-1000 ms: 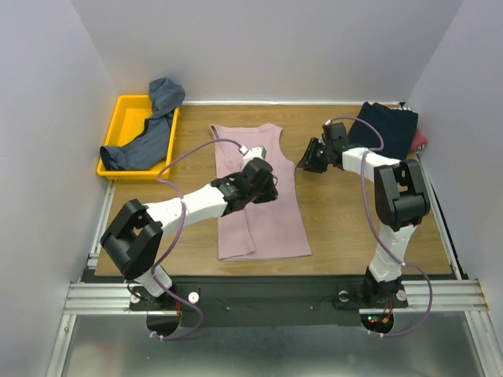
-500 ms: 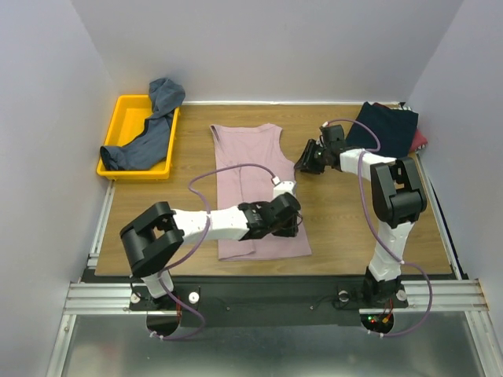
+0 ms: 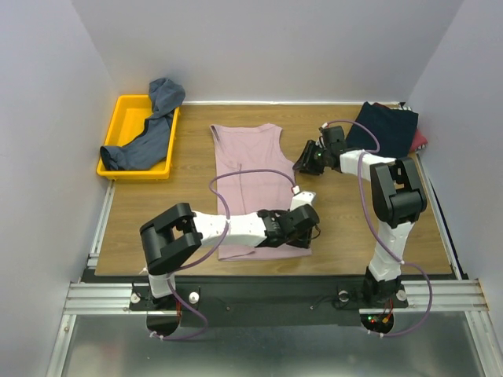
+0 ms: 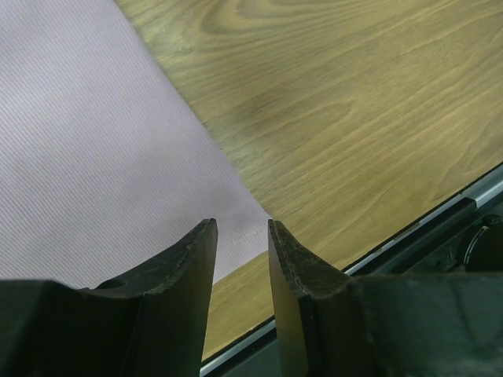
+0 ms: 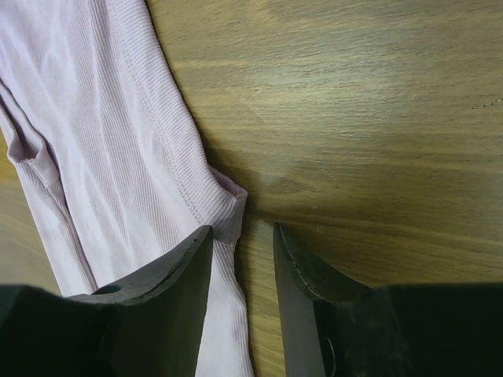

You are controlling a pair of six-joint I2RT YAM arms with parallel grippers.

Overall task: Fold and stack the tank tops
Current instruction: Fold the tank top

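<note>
The dusty pink tank top (image 3: 253, 169) lies spread flat mid-table, straps toward the back. My left gripper (image 3: 311, 232) hovers open over its near right hem corner; in the left wrist view that corner (image 4: 236, 224) shows just past the gap of the gripper (image 4: 242, 229), with nothing between the fingers. My right gripper (image 3: 303, 162) is open at the top's right armhole. Its fingers straddle the underarm corner (image 5: 228, 200) without closing on it. A slate blue-grey tank top (image 3: 149, 133) hangs over the tray. A folded dark navy one (image 3: 385, 126) lies on a red one (image 3: 420, 141) at the back right.
The yellow plastic tray (image 3: 126, 110) sits at the back left. The table's metal front rail (image 4: 440, 216) runs close to the left gripper. Grey walls close in the left, back and right sides. Purple cables loop above both arms.
My left arm has swept from the middle of the pink top down to its near right hem corner. The right gripper has barely moved.
</note>
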